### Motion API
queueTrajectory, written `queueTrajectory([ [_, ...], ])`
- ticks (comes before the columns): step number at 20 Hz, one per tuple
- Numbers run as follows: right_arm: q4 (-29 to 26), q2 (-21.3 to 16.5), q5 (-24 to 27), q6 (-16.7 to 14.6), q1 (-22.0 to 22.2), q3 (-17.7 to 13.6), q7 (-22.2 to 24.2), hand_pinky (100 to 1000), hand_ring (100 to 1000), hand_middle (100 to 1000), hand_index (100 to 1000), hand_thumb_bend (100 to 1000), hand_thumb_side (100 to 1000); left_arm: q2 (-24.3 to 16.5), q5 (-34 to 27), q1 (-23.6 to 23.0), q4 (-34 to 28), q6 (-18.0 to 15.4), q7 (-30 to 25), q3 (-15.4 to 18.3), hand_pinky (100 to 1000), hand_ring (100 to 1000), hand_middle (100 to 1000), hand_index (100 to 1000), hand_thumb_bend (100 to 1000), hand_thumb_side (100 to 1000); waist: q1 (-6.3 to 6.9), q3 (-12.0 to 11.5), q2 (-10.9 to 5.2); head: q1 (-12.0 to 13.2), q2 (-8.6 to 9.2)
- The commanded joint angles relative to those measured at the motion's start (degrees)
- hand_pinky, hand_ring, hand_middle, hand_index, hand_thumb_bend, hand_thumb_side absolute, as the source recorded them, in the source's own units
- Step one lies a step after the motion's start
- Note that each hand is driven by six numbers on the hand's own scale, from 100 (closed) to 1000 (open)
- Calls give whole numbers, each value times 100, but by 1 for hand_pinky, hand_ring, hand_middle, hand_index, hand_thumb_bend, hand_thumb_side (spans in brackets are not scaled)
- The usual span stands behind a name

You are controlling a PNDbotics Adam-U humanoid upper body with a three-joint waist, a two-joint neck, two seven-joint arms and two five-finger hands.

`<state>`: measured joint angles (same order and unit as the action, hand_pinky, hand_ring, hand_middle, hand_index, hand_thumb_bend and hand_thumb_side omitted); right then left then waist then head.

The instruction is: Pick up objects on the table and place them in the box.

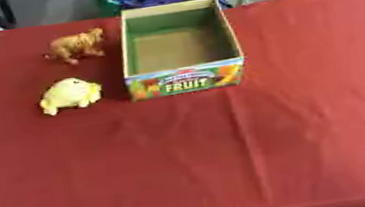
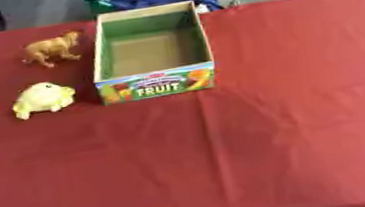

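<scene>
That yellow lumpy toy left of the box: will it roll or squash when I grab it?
The yellow toy looks rounded but lumpy, with small stubs at its base, so it probably sits still rather than rolls. Its soft, blobby outline suggests it may squash under the fingers. It looks light for its size, so a sideways nudge could slide it on the red cloth.

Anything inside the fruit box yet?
Nothing: the fruit box shows only a bare brown floor and green walls. Its near wall hides a strip of floor just behind it.

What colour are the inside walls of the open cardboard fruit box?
Green inside walls, with a plain brown floor; the left eye view shows it best.
</scene>
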<state>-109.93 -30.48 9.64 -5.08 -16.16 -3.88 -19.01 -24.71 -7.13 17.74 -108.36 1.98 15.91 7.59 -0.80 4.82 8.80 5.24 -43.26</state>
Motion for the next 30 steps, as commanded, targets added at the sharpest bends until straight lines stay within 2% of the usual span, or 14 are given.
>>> queueTrajectory([
  [1, -71, -98, -35, -1, -62, -72, 6, 560, 610, 643, 794, 348, 288, -207, 78, 66, -83, 11, -41, 20, 510, 559, 561, 671, 912, 426, 12, 5, -87, 13, 31],
  [5, -64, -105, -33, 2, -64, -66, 11, 560, 609, 642, 791, 349, 290, -442, 384, 102, -28, 113, -225, -3, 509, 558, 563, 671, 913, 415, 26, 14, -98, 9, 34],
  [9, -50, -109, -32, 6, -59, -61, 18, 561, 608, 643, 793, 361, 293, -852, 1065, 200, 105, 349, -707, -52, 518, 564, 567, 680, 917, 368, 39, 42, -116, 16, 40],
  [14, -30, -129, -20, 9, -61, -43, 39, 561, 608, 642, 793, 363, 293, -1554, 2444, 418, 533, 655, -1907, -259, 568, 588, 594, 707, 931, 325, 65, 82, -150, 21, 54],
  [19, -14, -129, -2, 8, -68, -16, 72, 561, 607, 641, 793, 362, 294, -2017, 3230, 852, 1189, 532, -2881, -682, 609, 607, 610, 718, 925, 271, 76, 132, -173, 38, 57],
  [25, -28, -124, 13, -3, -84, 3, 110, 561, 608, 643, 794, 364, 296, -2031, 3667, 1556, 2278, 171, -3649, -1207, 623, 596, 594, 710, 901, 192, 60, 197, -168, 62, 56],
  [30, -18, -105, 26, 4, -94, 11, 118, 560, 606, 641, 793, 361, 296, -1795, 3931, 2011, 3143, -25, -4142, -1402, 635, 607, 605, 720, 878, 141, 43, 242, -140, 64, 83],
])
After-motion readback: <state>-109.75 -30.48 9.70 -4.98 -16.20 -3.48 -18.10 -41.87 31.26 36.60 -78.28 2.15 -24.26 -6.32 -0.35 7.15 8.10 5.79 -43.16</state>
